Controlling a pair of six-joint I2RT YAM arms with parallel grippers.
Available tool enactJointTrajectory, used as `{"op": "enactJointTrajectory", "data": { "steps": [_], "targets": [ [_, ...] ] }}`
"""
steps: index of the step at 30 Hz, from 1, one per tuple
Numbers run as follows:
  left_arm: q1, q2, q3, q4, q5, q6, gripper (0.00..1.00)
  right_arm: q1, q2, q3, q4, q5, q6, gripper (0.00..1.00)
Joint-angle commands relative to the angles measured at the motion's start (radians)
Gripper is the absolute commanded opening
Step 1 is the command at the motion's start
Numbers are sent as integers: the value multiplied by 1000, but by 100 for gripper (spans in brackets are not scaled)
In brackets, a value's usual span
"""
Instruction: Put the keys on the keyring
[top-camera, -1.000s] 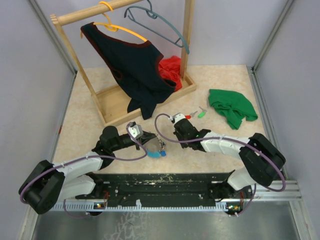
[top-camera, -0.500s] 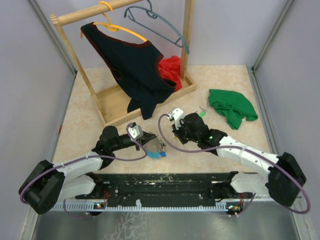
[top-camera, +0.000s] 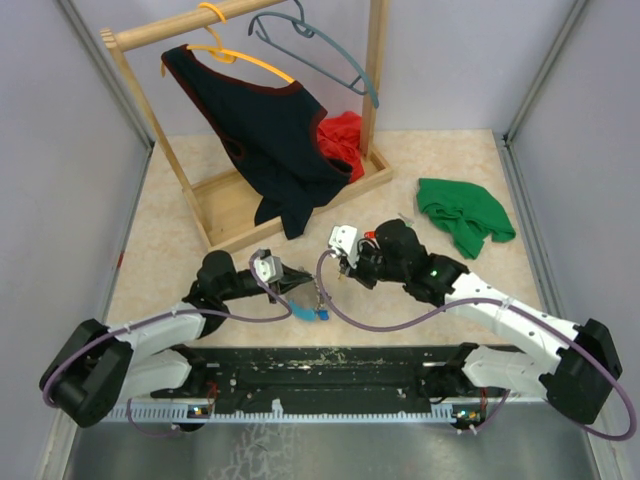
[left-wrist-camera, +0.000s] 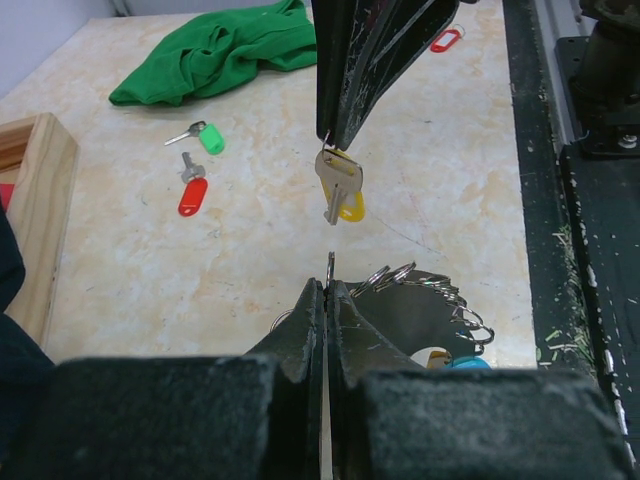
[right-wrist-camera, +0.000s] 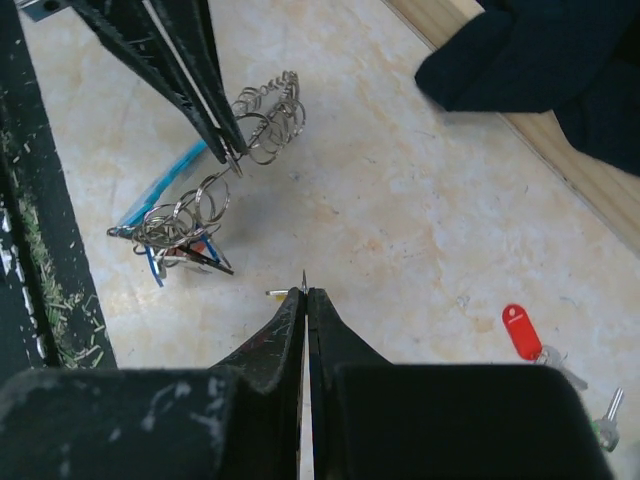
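Observation:
My left gripper (left-wrist-camera: 329, 288) is shut on a thin wire loop of the keyring (left-wrist-camera: 425, 292), a grey coil of rings joined to a light-blue band (right-wrist-camera: 165, 187). The ring hangs from it just above the table. A blue tag dangles at the coil's end. My right gripper (right-wrist-camera: 304, 292) is shut on a silver key with a yellow cap (left-wrist-camera: 339, 192), which hangs a short way in front of the left fingertips, apart from the ring. A red-capped key (left-wrist-camera: 192, 194) and a green-capped key (left-wrist-camera: 207, 136) lie loose on the table. In the top view the two grippers meet near the keyring (top-camera: 316, 298).
A green cloth (top-camera: 462, 215) lies at the right rear. A wooden rack (top-camera: 290, 190) with a black garment (top-camera: 265, 125), hangers and a red cloth (top-camera: 342, 140) stands at the left rear. The black base rail (top-camera: 330, 365) runs along the near edge.
My right arm has swung left from the loose keys toward the left gripper, carrying the yellow-capped key. The left gripper has kept its hold on the keyring and barely moved.

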Motion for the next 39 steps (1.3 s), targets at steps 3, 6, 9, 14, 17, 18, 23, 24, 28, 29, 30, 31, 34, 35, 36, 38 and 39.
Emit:
{"op": "enactJointTrajectory", "data": {
  "steps": [3,6,9,14,17,18,23,24,28,29,30,31,34,35,36,38,39],
  "targets": [
    [26,28,12,79,152,13,0,5,10,81,-26,-152,-185,0],
    [29,31,9,93,169,15,0,26,16,85,-14,-162,-222,0],
    [29,34,4,111,177,13,0,64,38,88,-6,-123,-262,0],
    [29,45,7,110,175,16,0,111,81,106,-4,-80,-295,0],
    [29,44,9,100,165,21,0,131,82,105,14,-48,-304,0],
    [29,41,8,94,160,26,0,135,83,105,16,-43,-306,0],
    [29,38,7,87,157,32,0,151,87,105,19,-32,-315,0],
    [29,39,7,87,159,32,0,154,89,107,18,-28,-316,0],
    [29,36,7,88,168,31,0,164,96,105,31,-13,-319,0],
    [29,35,7,87,168,32,0,166,97,105,35,-13,-319,0],
    [29,35,7,88,167,31,0,166,98,106,40,-14,-317,0],
    [29,35,6,88,168,31,0,167,102,108,41,-13,-316,0],
    [29,34,7,88,169,31,0,169,110,117,37,-16,-314,0],
    [29,34,7,88,169,31,0,170,110,118,38,-18,-313,0],
    [28,34,6,88,170,31,0,171,112,118,38,-18,-310,0],
    [29,35,7,88,175,30,0,170,113,121,38,-20,-307,0],
    [29,35,7,88,175,30,0,170,113,121,39,-21,-306,0]
  ]
}}
